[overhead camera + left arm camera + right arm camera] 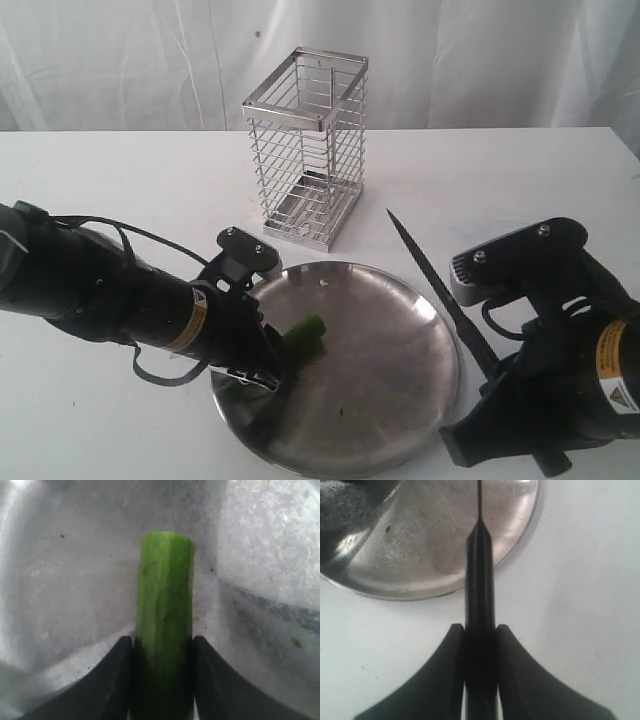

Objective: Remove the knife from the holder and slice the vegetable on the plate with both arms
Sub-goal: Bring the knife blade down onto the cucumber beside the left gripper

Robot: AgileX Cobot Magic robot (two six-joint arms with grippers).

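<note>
The green vegetable (306,333) (165,610) lies on the steel plate (400,370), its blunt cut end pointing toward the plate's middle. My left gripper (272,358) (163,652) is shut on its other end, one finger on each side. My right gripper (480,635) is shut on the black handle of the knife (440,290) (480,580). The dark blade slants up over the plate's right rim (520,535), its tip pointing back toward the empty wire holder (305,150). In the exterior view the right gripper is visible at the lower right.
The holder stands behind the plate on the white table (560,180). Small green scraps (342,410) lie on the plate. A white curtain hangs behind the table's far edge.
</note>
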